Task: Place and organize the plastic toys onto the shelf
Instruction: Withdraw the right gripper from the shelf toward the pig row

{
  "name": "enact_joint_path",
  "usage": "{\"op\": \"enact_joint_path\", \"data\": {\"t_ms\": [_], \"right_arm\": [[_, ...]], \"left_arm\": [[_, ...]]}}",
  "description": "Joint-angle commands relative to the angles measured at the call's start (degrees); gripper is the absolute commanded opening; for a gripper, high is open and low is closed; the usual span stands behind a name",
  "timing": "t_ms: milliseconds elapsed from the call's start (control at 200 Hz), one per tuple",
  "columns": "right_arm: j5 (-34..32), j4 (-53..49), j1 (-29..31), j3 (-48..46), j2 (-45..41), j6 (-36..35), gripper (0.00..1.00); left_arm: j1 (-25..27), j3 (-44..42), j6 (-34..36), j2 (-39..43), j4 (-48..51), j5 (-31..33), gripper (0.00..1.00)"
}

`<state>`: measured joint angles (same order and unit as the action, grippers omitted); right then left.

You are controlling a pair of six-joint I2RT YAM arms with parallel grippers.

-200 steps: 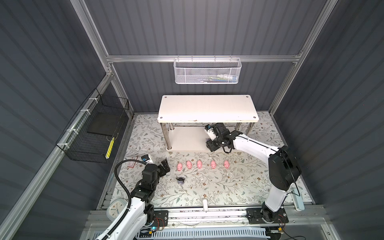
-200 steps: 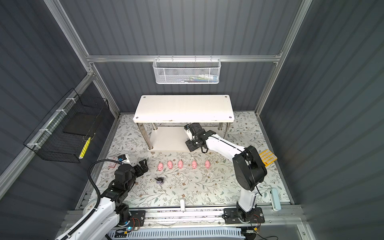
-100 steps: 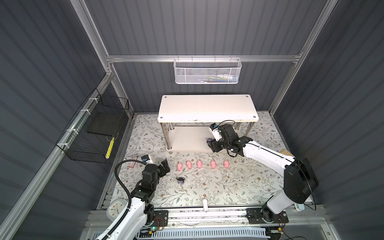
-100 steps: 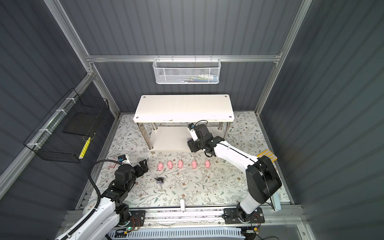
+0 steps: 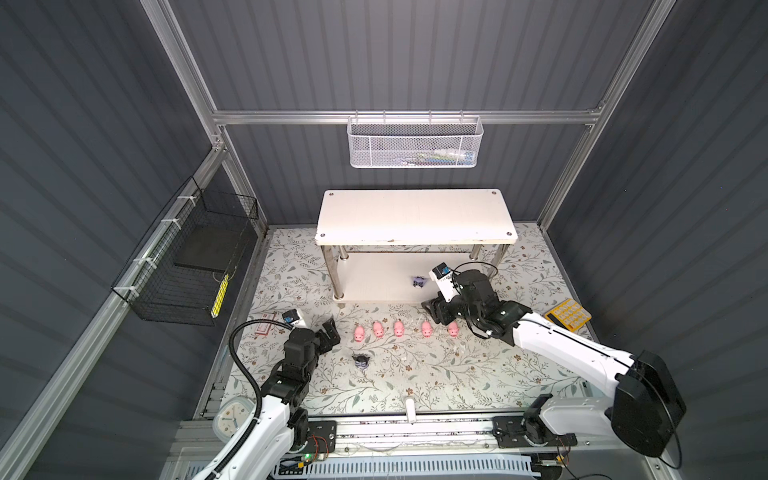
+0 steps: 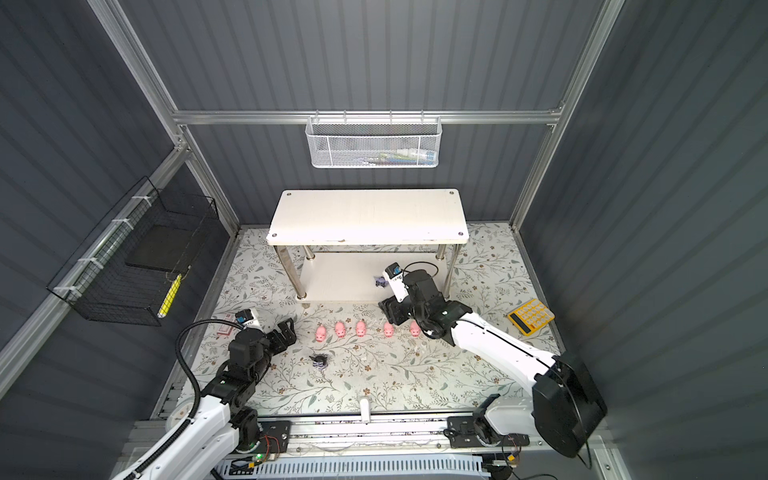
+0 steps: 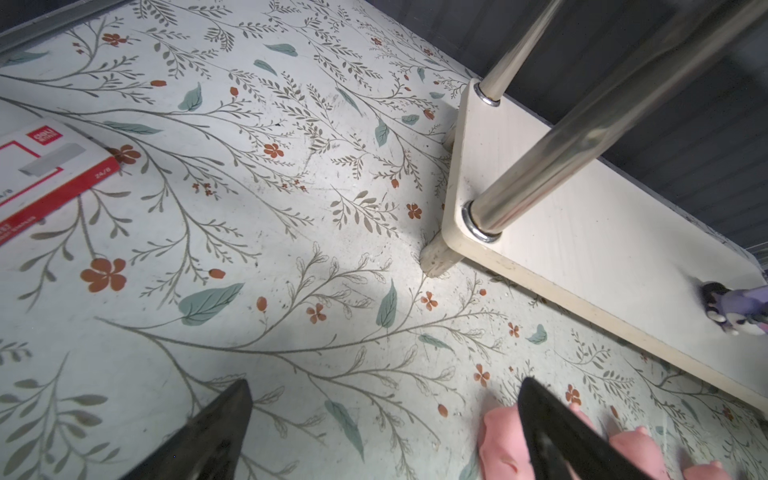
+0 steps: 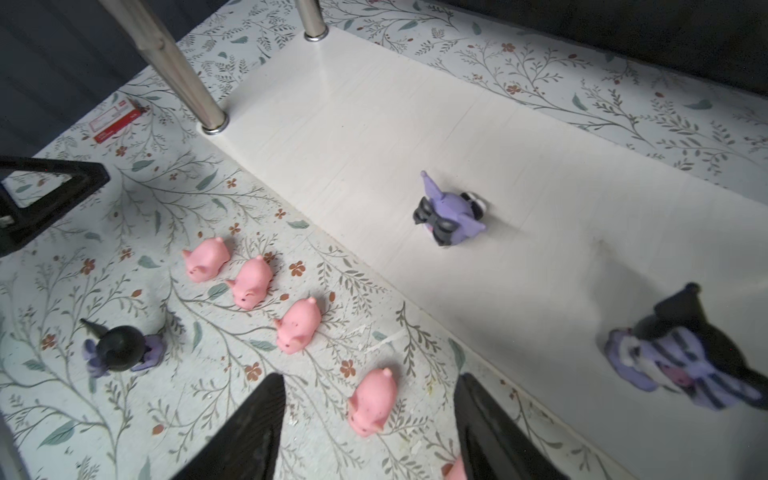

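Observation:
The white shelf point(image 5: 415, 216) stands at the back, its lower board point(image 8: 374, 137) near the mat. Two purple-and-black figures point(image 8: 449, 216) point(image 8: 681, 353) rest on that board; in a top view one figure point(image 5: 418, 281) shows. Several pink pigs point(image 5: 399, 328) stand in a row on the mat before the shelf. A third black-and-purple figure point(image 5: 361, 360) lies nearer the front. My right gripper point(image 8: 368, 384) hovers open and empty over the row's right end, a pig point(image 8: 371, 401) below its jaws. My left gripper point(image 5: 332, 330) is wide open and empty, left of the row.
A yellow calculator point(image 5: 568, 314) lies on the mat at the right. A red-and-white box point(image 7: 41, 174) lies behind my left gripper. A white mesh basket point(image 5: 415, 143) hangs on the back wall, a black wire basket point(image 5: 187, 266) on the left wall. A clock point(image 5: 230, 419) sits front left.
My right gripper has drawn back from the shelf's lower board toward the pigs, its elbow swinging right and jaws widening slightly. The left arm has not moved.

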<state>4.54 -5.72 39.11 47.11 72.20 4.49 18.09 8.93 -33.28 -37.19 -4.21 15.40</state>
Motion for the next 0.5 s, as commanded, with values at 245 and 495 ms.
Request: {"op": "enact_joint_path", "data": {"t_ms": [245, 495], "right_arm": [[-1.7, 3.3, 3.6, -7.7, -7.6, 3.3, 0.67], [-2.9, 3.6, 3.5, -8.8, -7.7, 3.6, 0.67]], "left_arm": [[0.4, 7.9, -1.6, 7.0, 12.1, -5.8, 1.00], [1.9, 12.1, -0.5, 12.3, 23.1, -9.5, 1.00]]}}
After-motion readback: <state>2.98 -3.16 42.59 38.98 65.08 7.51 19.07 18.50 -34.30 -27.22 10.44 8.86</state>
